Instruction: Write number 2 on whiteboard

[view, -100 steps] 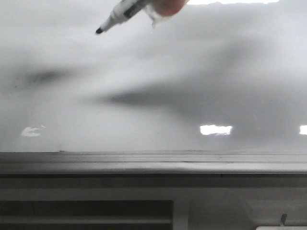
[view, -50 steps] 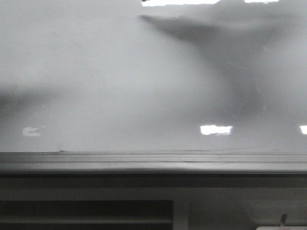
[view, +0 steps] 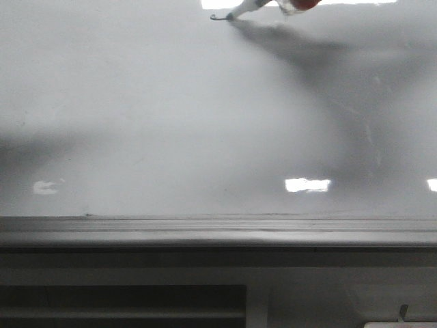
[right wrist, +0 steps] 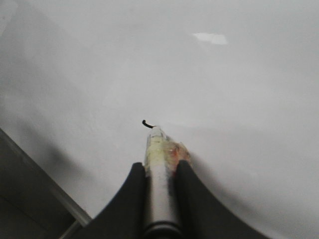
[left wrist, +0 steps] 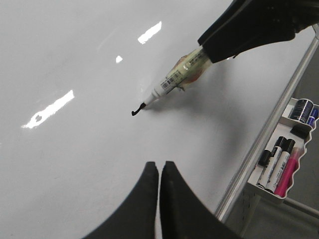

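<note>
The whiteboard (view: 171,123) is glossy white-grey and fills most of the front view, with a grey ledge (view: 205,229) along its lower edge. My right gripper (right wrist: 160,167) is shut on a marker (right wrist: 158,189). The marker's tip touches the board at the top edge of the front view (view: 235,14). A short black hooked stroke (left wrist: 135,110) lies at the tip; it also shows in the front view (view: 216,18) and the right wrist view (right wrist: 146,123). It is only the beginning of the number 2. My left gripper (left wrist: 159,167) is shut and empty, held off the board near the stroke.
A small tray (left wrist: 279,172) with several spare markers hangs beside the board's frame (left wrist: 279,99) in the left wrist view. The right arm's dark body (left wrist: 259,25) reaches over the board. Bright light reflections (view: 307,184) dot the surface.
One second ago the marker hung clear of the board lower down. It then left the view upward. Now its tip rests on the board at the top edge with a short hooked stroke drawn.
</note>
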Robot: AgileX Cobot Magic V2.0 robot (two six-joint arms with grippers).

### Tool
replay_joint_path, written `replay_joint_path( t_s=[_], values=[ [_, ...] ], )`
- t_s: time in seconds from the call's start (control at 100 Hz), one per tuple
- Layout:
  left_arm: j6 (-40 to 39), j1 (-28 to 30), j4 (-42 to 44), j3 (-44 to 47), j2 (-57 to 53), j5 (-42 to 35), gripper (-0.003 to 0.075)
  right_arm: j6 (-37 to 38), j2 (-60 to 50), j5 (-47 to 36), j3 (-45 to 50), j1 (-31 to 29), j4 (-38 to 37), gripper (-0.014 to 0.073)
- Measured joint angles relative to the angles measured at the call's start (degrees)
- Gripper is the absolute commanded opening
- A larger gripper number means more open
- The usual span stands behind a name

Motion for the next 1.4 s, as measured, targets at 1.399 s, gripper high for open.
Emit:
replay_joint_path(
  t_s=[1.399],
  values=[
    [-0.1,0.0,-0.4,0.1,0.0,-0.1,-0.002,-0.1,-13.2,-1.2,16.0,-3.4,6.2,-0.0046]
  ],
)
